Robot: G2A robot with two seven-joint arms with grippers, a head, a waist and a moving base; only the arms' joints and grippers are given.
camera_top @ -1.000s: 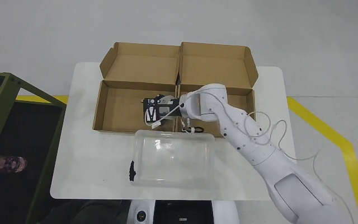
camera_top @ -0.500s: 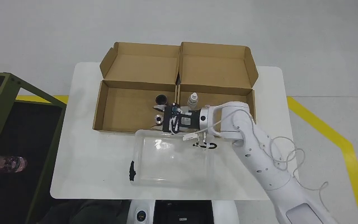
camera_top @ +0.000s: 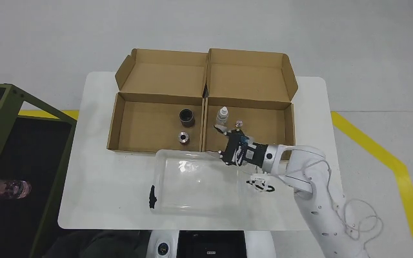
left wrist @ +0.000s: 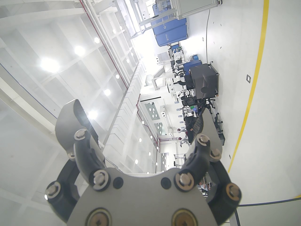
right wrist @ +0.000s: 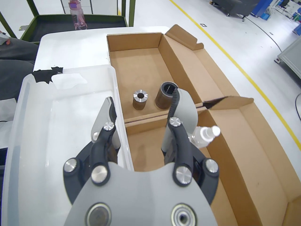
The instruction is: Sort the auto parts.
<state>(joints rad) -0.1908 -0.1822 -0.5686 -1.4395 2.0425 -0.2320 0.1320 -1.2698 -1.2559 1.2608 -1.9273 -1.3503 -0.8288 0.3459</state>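
- Right gripper [right wrist: 143, 102] hangs with its two fingers spread wide and nothing between them. It sits over the line where the far rim of the clear bin [camera_top: 200, 187] meets the near wall of the right cardboard box [camera_top: 274, 129]. One finger is above the bin, the other above the box.
- Take the top view as a clock, with that gripper at the centre and twelve pointing away from the robot. A white bottle [camera_top: 222, 115] is at twelve inside the right cardboard box. Just beside it, toward one, lies a small shiny piece [camera_top: 239, 122], too small to make out.
- At nine, across the shared wall in the left cardboard box [camera_top: 139, 129], a short metal collet [camera_top: 184, 137] stands upright.
- At ten in the same box stands a larger dark sleeve [camera_top: 186, 117], near the collet but apart from it.
- From six round to eight the clear bin spreads over the white table [camera_top: 97, 168], with a ragged black scrap [camera_top: 153, 197] at its left rim.
- Left gripper [left wrist: 138, 114] is likewise spread and holds nothing, and it points across the hall, tilted only slightly up.
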